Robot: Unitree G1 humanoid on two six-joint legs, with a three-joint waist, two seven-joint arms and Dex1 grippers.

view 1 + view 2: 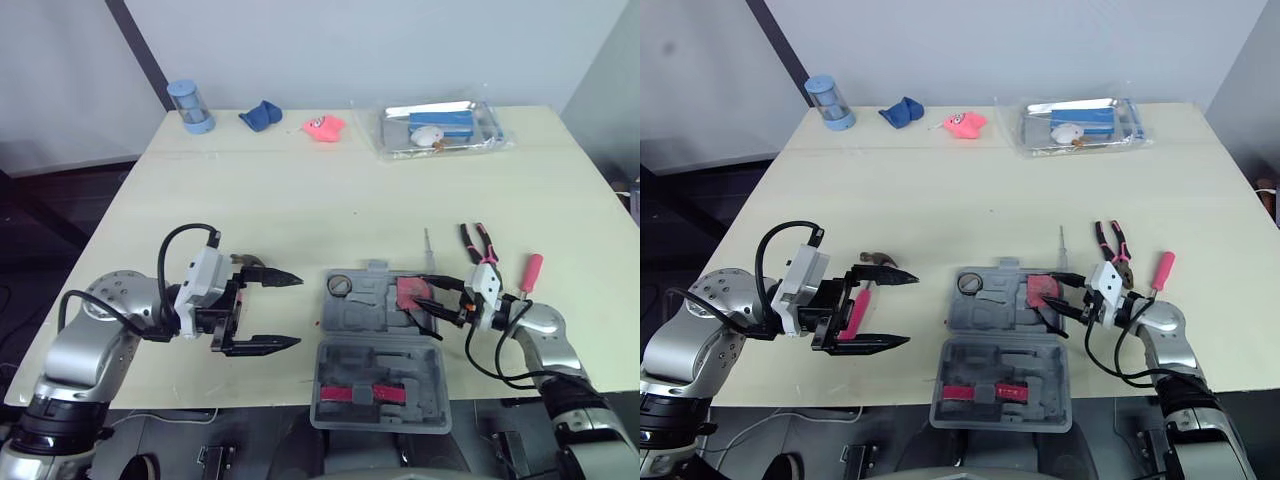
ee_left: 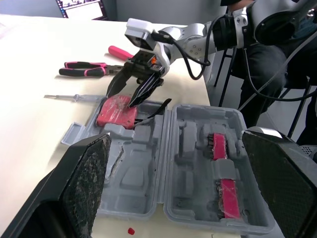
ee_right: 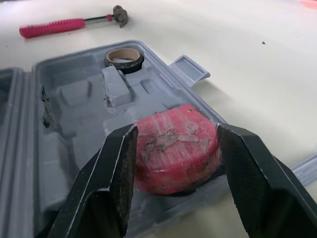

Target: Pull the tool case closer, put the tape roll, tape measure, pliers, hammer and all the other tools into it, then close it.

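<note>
Table (image 1: 300,200): pale wooden top, carrying all the items below.
Tool case (image 1: 350,315): grey, lying open at the near edge of the table. Its lid half is hanging toward the robot, and a pink strip is sitting inside the lid.
Tape roll (image 1: 338,285): sitting in a far-left recess of the case base.
Tape measure (image 3: 176,148): red, resting in the far-right corner of the case base.
Right gripper (image 1: 418,291): reaching into that corner, with its two black fingers (image 3: 116,178) pressing against opposite sides of the tape measure and holding it.
Left gripper (image 1: 299,311): hovering over the table just left of the case, pointing toward it. Its fingers (image 2: 86,183) are spread wide and gripping nothing.
Hammer (image 1: 865,290): lying on the table left of the case, under the left gripper. The pink handle is showing between the spread fingers, and the head is pointing away from the robot.
Pliers (image 1: 478,242): pink and black handles, lying on the table just beyond the right gripper, outside the case.
Screwdriver (image 1: 530,272): pink handle, lying right of the pliers, on the table.
Slim tool (image 1: 428,250): thin and pale, lying on the table just past the far edge of the case.
Far edge: a blue canister (image 1: 190,107), blue cloth (image 1: 262,115), pink toy (image 1: 324,127) and clear bag (image 1: 440,127) are sitting in a row, well apart from the case.
</note>
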